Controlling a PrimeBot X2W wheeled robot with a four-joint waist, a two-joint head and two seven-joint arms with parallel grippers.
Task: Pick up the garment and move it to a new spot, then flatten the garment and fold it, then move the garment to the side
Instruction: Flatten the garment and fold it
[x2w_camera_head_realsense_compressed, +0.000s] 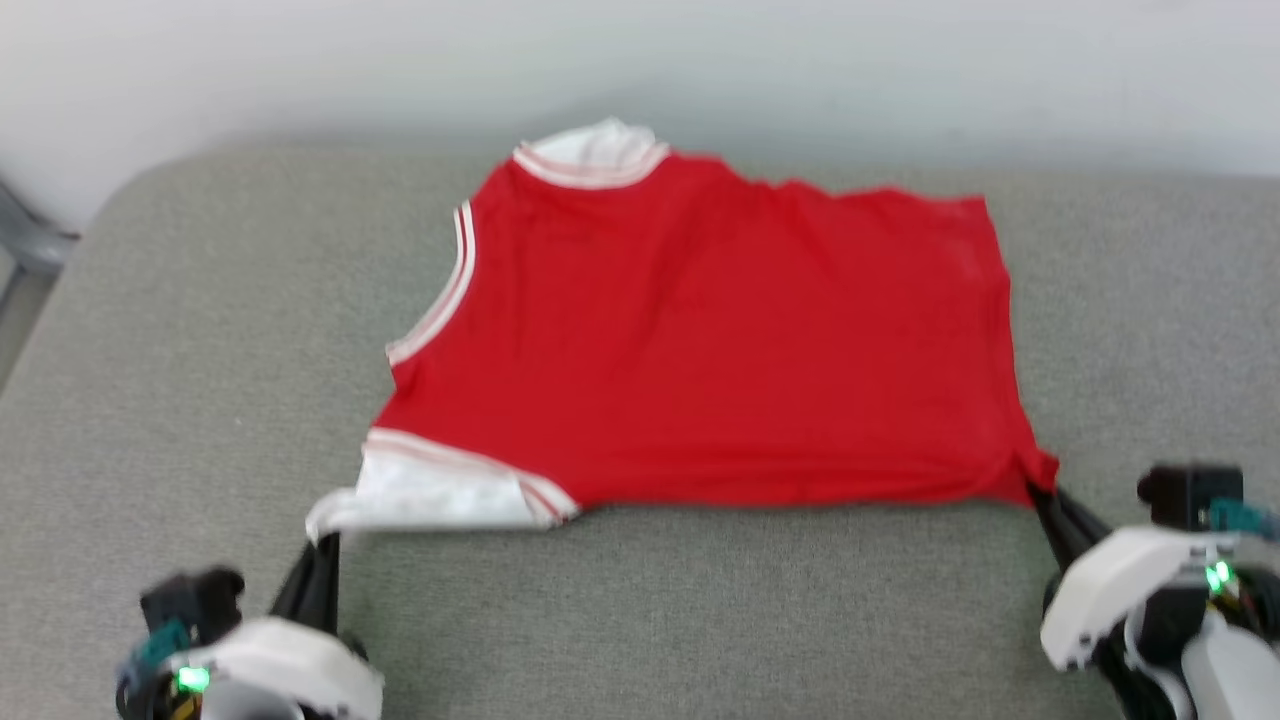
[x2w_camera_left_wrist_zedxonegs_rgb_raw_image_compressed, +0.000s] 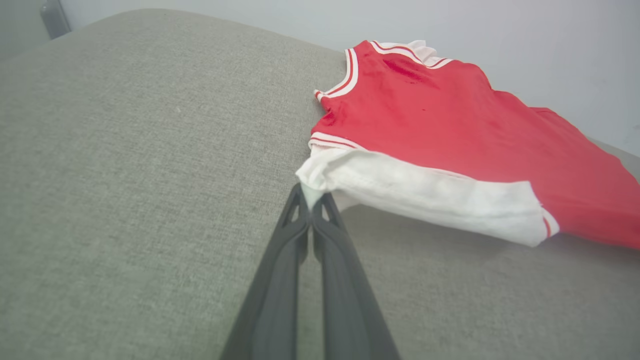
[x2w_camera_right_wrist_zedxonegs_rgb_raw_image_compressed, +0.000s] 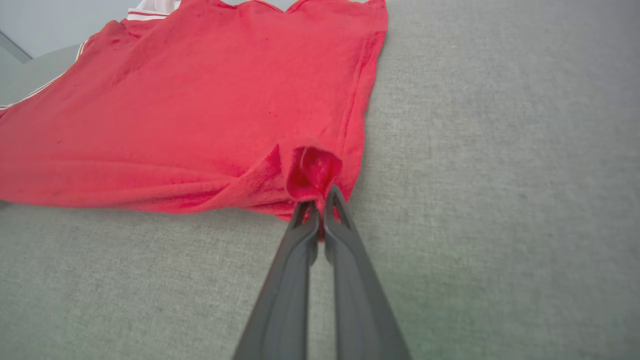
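Near edge: left gripper (x2w_camera_head_realsense_compressed: 327, 545), jaws pressed together, pinching the tip of the near white sleeve (x2w_camera_head_realsense_compressed: 430, 495). In the left wrist view the white cloth sits between the closed fingertips (x2w_camera_left_wrist_zedxonegs_rgb_raw_image_compressed: 302, 200), and the sleeve (x2w_camera_left_wrist_zedxonegs_rgb_raw_image_compressed: 425, 195) is lifted a little off the surface.

Right gripper (x2w_camera_head_realsense_compressed: 1040, 497), jaws also pressed together, pinching the near red hem corner (x2w_camera_head_realsense_compressed: 1035, 465). In the right wrist view the corner (x2w_camera_right_wrist_zedxonegs_rgb_raw_image_compressed: 312, 170) is bunched into a small puckered fold at the tips.

Between and beyond them: the garment (x2w_camera_head_realsense_compressed: 700, 340), a red jersey with striped trim, lies spread on the grey fabric surface (x2w_camera_head_realsense_compressed: 200, 380), plain side up, neck toward the robot's left, hem to its right. Its near edge is pulled fairly straight between the two grips.

Far side: second white sleeve (x2w_camera_head_realsense_compressed: 595, 145) peeks out past the top edge. Behind it is a pale wall (x2w_camera_head_realsense_compressed: 900, 60). A grey object (x2w_camera_head_realsense_compressed: 30, 240) stands off the far-left corner, too blurred to name.
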